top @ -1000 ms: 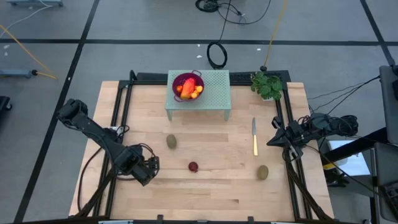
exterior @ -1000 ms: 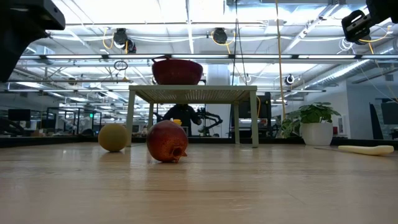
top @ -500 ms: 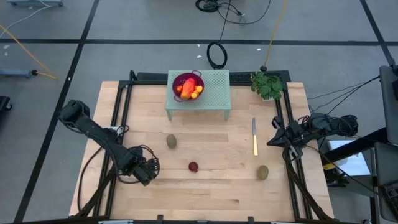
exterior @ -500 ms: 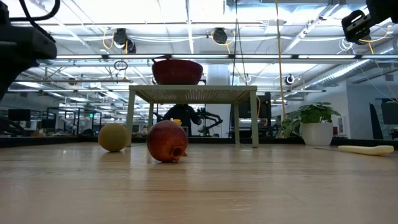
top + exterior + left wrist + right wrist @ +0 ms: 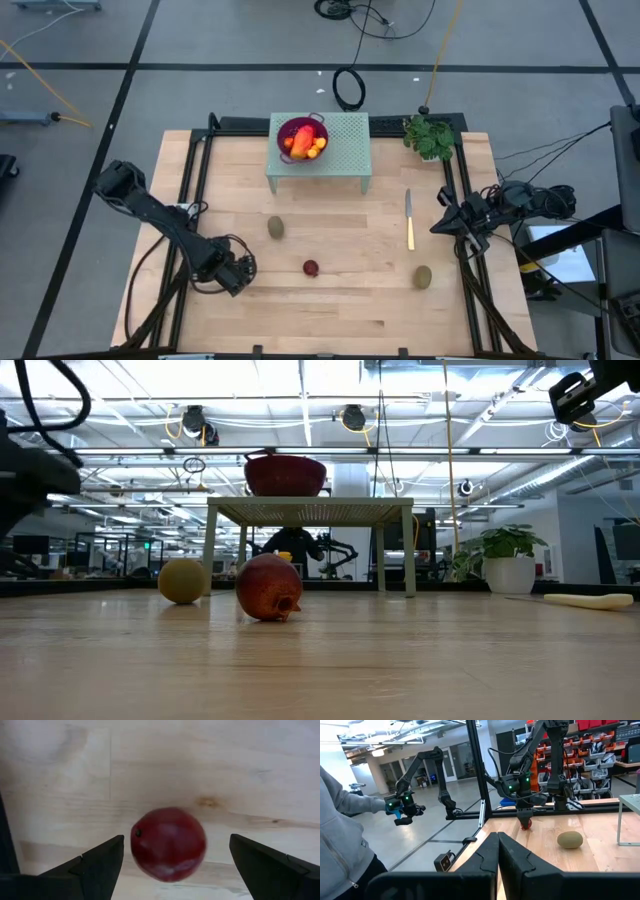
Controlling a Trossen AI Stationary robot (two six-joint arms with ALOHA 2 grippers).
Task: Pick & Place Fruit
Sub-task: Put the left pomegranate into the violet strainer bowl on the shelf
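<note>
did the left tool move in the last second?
Yes. In the low view the left arm sinks lower; overhead the left tool barely shifts toward the red ball.

From the high view you looked straight down on the whole table (image 5: 330, 300), with the floor around it in frame. From the low view you sat at table-top level near the front edge, facing level across the wood into the room behind; it shared with the high view the dark red ball (image 5: 268, 588), very close here, and the green stand (image 5: 310, 512) at the far side. Your left wrist camera pointed down at another red ball from close above, filling much of its frame. Your right wrist camera faced across the table toward the left arm (image 5: 522, 780), catching that ball far off.
</note>
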